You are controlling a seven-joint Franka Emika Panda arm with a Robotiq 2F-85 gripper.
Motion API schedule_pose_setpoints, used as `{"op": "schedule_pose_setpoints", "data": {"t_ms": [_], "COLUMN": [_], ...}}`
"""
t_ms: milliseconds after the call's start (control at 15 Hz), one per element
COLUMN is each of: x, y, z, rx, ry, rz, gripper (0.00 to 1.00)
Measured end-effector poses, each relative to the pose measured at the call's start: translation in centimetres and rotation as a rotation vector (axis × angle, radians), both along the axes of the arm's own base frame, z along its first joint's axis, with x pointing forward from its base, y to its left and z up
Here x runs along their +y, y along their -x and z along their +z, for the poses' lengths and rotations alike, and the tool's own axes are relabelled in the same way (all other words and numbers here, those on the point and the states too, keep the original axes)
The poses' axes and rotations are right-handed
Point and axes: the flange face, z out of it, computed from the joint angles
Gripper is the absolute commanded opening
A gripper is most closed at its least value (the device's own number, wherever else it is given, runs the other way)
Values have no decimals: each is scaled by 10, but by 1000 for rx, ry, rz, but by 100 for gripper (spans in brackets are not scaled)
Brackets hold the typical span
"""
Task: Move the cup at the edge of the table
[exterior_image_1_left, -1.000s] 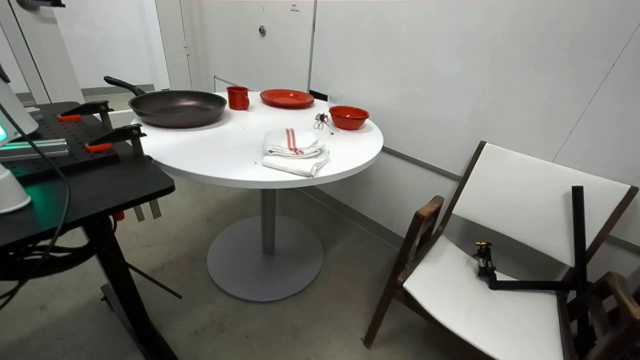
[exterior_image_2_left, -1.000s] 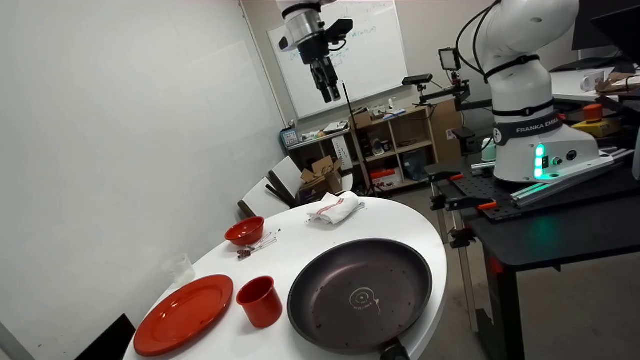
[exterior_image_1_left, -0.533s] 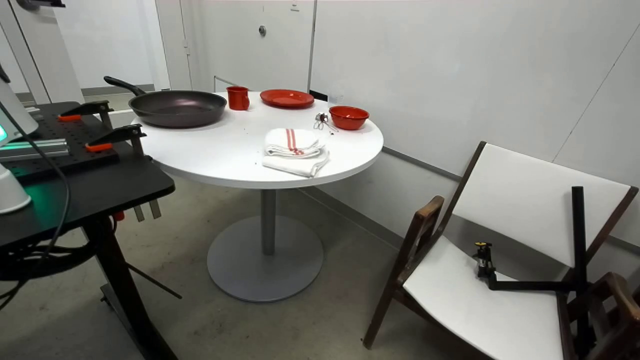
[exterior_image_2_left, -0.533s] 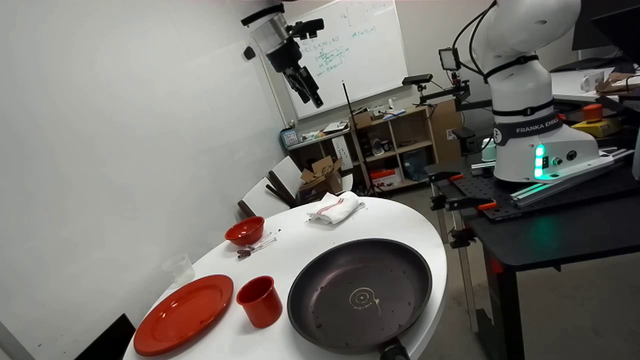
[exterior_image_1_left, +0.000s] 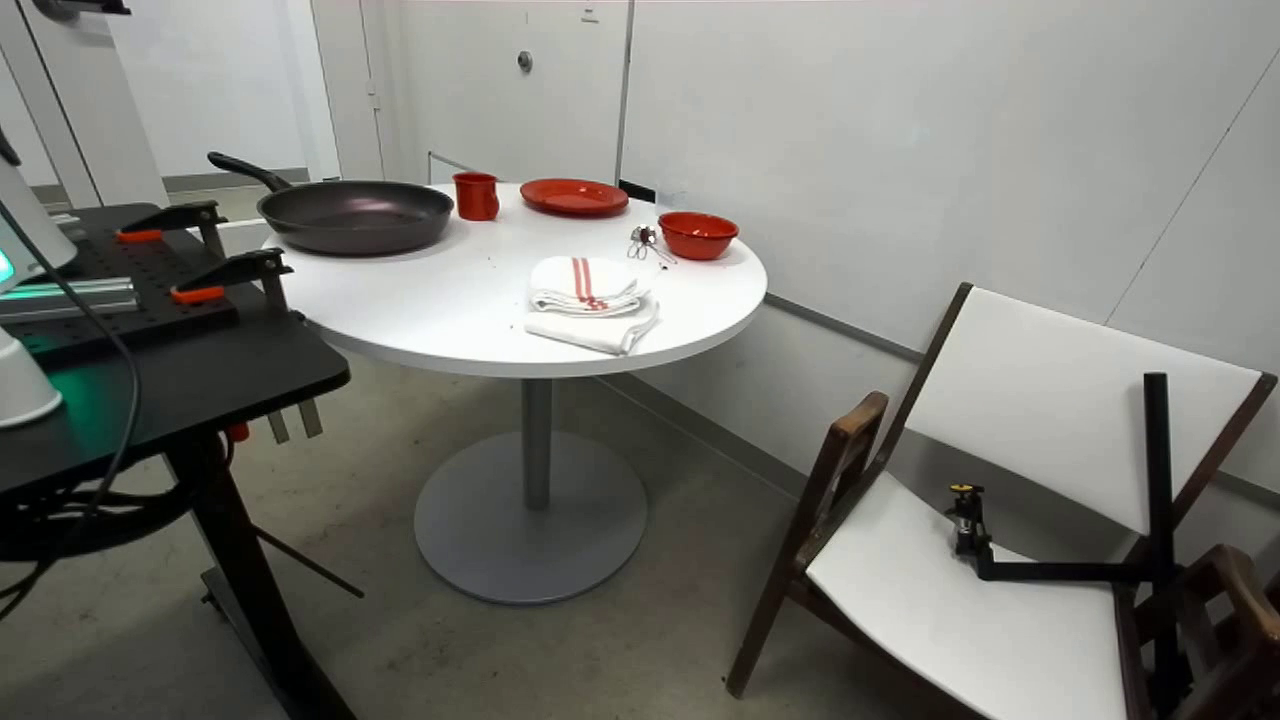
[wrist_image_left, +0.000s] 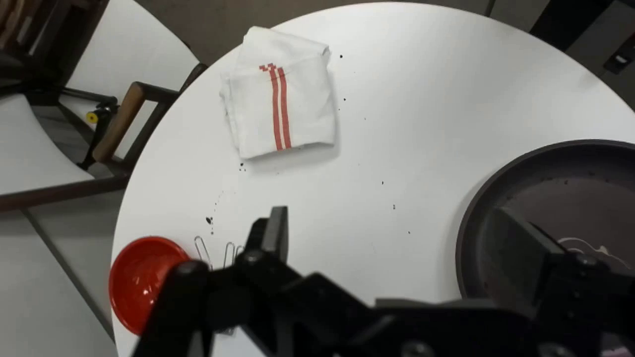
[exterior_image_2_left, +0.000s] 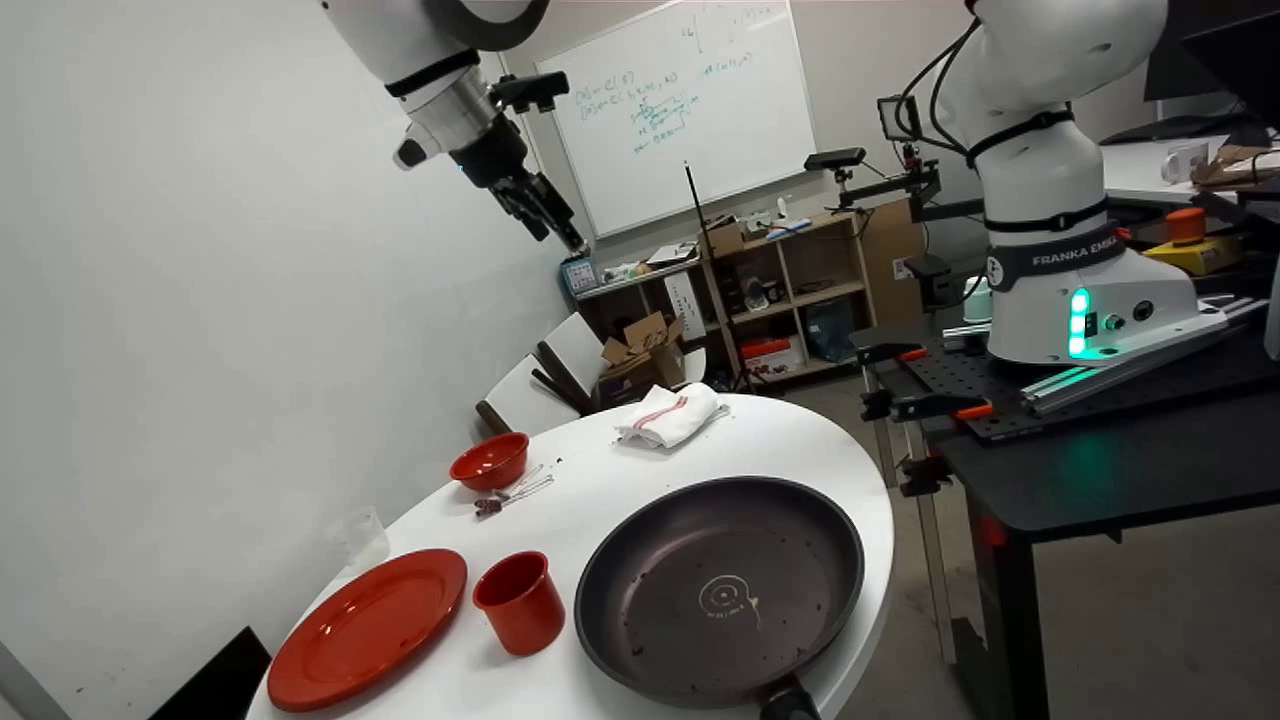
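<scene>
The room has a smooth white wall (exterior_image_2_left: 230, 220) and, in an exterior view, a whiteboard (exterior_image_2_left: 690, 100) bearing handwriting. The bench (exterior_image_1_left: 440, 310) is a round, white-topped disc; its grey cylindrical pedestal (exterior_image_1_left: 537, 440) and flat circular base (exterior_image_1_left: 530, 545) appear in an exterior view alone. The cup (exterior_image_2_left: 523, 612), a small glossy red cylinder, stands upright on the bench between the flat red plate (exterior_image_2_left: 370, 630) and the round black frying pan (exterior_image_2_left: 700, 570), just beside the pan. Both exterior views show cup and plate; the wrist view covers the shallow red bowl (wrist_image_left: 141, 277), the folded white cloth (wrist_image_left: 307, 109) with paired red stripes (wrist_image_left: 276, 109), and part of the pan. The cup's side handle (exterior_image_1_left: 492, 207) and the full pan handle (exterior_image_1_left: 245, 172) are visible in an exterior view. A metal wire utensil (exterior_image_1_left: 643, 238) lies beside the bowl, and dark specks (wrist_image_left: 208, 220) on the bench resolve best in the wrist view. The pincer (wrist_image_left: 392, 225) has its black fingers (wrist_image_left: 273, 233) set wide apart, holding nothing; in an exterior view the pincer (exterior_image_2_left: 561, 243) hangs tilted above the bench, well apart from the cup.
</scene>
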Motion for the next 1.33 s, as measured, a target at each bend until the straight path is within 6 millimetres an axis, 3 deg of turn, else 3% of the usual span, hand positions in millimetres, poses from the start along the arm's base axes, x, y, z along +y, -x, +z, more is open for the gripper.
{"op": "schedule_pose_setpoints", "data": {"t_ms": [267,533,1067,1333], "x": [18,40,74,81], "y": [-38,-62,-87,-88], "z": [-10,-25,-100,-112], "rx": [15,24,160,184], "ry": [-74,-204,-324,-327], "rz": [137,243,385,401], "gripper": [100,100,100,100]}}
